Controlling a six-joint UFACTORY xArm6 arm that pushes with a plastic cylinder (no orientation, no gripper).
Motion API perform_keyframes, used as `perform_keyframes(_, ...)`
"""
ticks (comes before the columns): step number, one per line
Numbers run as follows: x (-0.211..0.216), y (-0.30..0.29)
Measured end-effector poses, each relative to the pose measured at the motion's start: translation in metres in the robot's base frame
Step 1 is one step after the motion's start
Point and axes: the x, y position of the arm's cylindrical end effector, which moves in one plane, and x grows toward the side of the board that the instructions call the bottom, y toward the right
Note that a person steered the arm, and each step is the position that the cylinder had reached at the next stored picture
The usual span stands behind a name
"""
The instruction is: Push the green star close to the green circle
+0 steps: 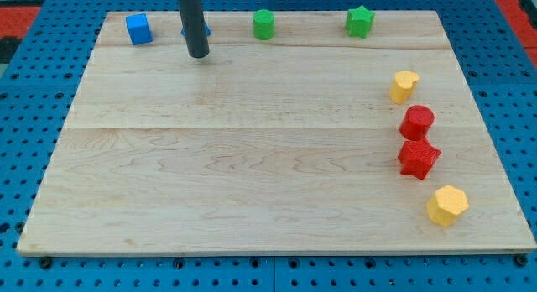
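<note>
The rod (195,23) hides most of a blue block (206,30); its shape is unclear.

table (252,183): light wood | blue cube (138,28): top left corner | yellow block (404,86), red cylinder (417,122), red star (418,158), yellow hexagon (446,205): one column near right edge, the two red touching

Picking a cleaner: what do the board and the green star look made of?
Board: looks like pale wood, lightly sealed; grain lines and plank seams show. Green star: probably plastic, matte; uniform colour, no grain.
</note>
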Motion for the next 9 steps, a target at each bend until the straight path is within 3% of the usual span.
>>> perform_keyframes(2, 0.000, 0.000)
perform_keyframes(3, 0.026, 0.037)
perform_keyframes(4, 0.066, 0.115)
perform_keyframes(6, -0.003, 0.280)
perform_keyframes(8, -0.012, 0.339)
perform_keyframes(9, -0.042, 0.337)
